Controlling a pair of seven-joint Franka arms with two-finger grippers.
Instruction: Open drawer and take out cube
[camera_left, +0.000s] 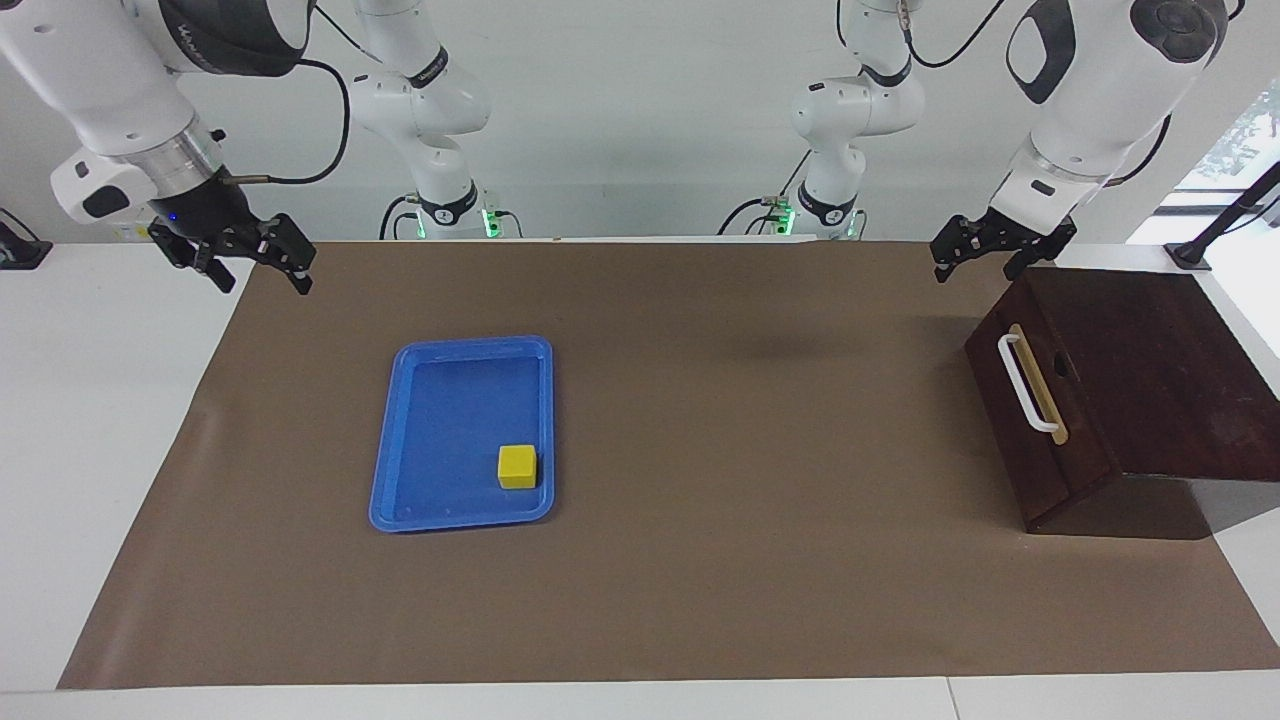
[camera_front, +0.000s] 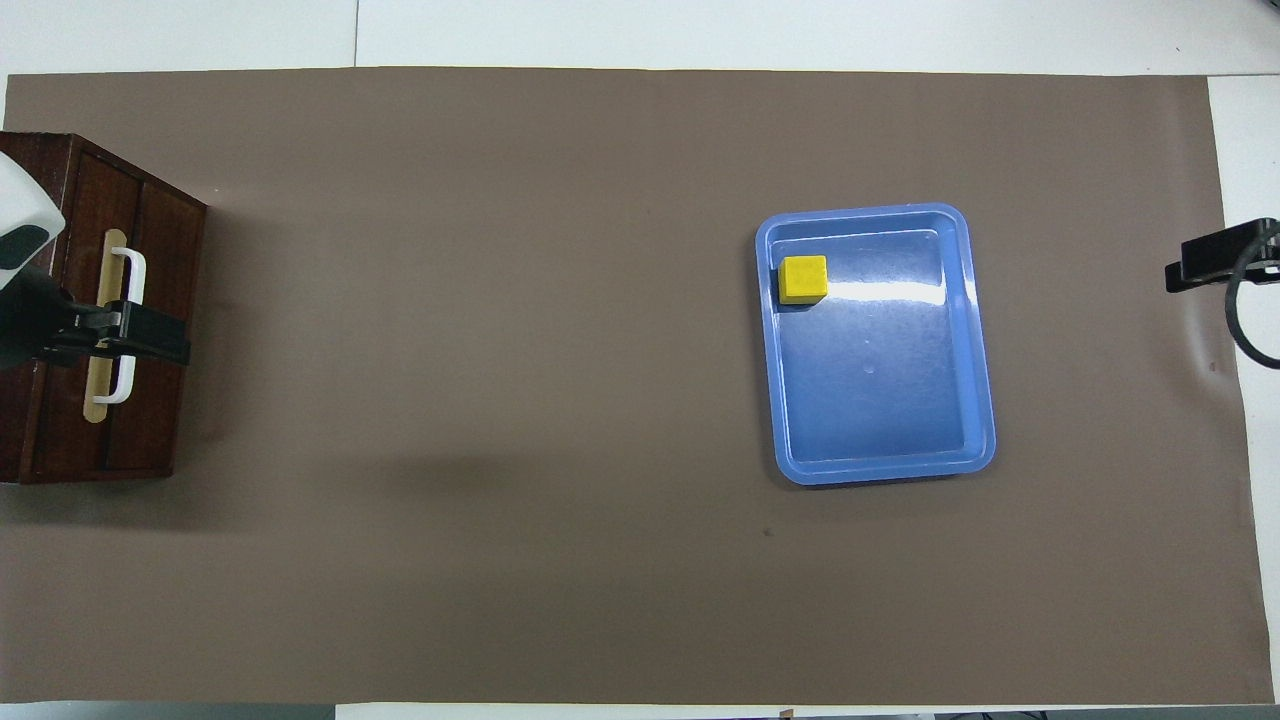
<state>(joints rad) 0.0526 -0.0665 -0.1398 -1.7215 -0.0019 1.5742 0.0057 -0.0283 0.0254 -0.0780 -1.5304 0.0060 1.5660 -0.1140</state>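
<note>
Both fingers (camera_left: 968, 247) seemingly clear, cube (camera_left: 517, 466) in tray (camera_left: 400, 440)

both arms raised, left gripper (camera_left: 1003, 246) and right gripper (camera_left: 243, 258) empty

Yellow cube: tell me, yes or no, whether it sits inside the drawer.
No, the yellow cube lies in the blue tray, and the drawer is shut.

The facing view looks down from high across the table toward the robots, taking in the whole brown mat (camera_left: 700, 560). The overhead view looks steeply down from above the robots' end, half a turn round. Both share the mat, with the blue tray (camera_left: 390, 440) (camera_front: 985, 400) on it.
</note>
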